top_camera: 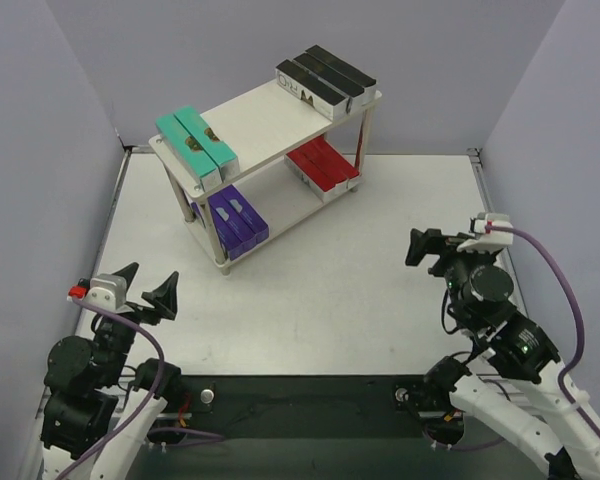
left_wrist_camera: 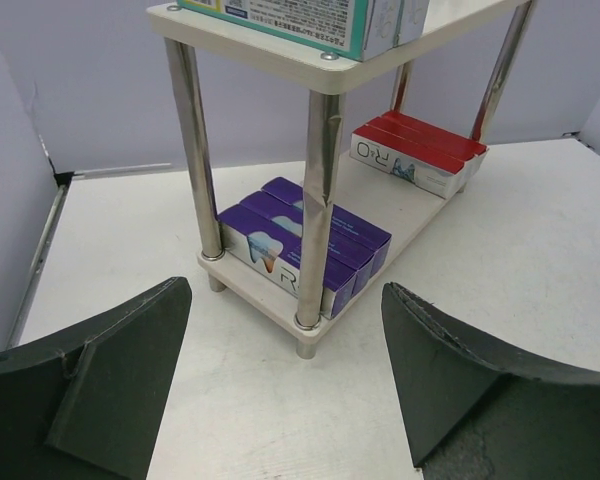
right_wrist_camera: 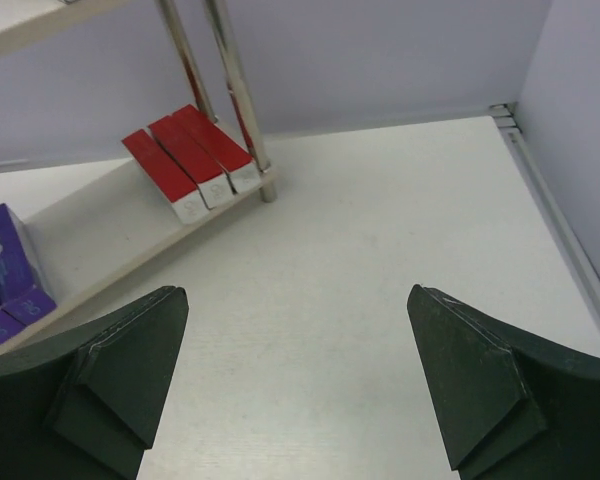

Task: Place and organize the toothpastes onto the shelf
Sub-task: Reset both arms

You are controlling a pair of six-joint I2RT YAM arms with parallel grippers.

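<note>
Lining pale shelf [top_camera: 265, 118], teal cartons [top_camera: 197, 142], black cartons [top_camera: 330, 75] above, purple cartons [top_camera: 238, 220], red cartons [top_camera: 323, 165] below, left fingers [left_wrist_camera: 100, 390], right fingers [right_wrist_camera: 110, 380] spread

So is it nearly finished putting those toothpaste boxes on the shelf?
It looks finished. The pale wooden two-tier shelf holds slim teal cartons and black cartons on its top board, purple cartons and red cartons below, each colour grouped. Nothing is in hand: the left arm's fingers and right arm's fingers stand open and empty. No carton shows off the shelf, so nothing obvious remains.
</note>
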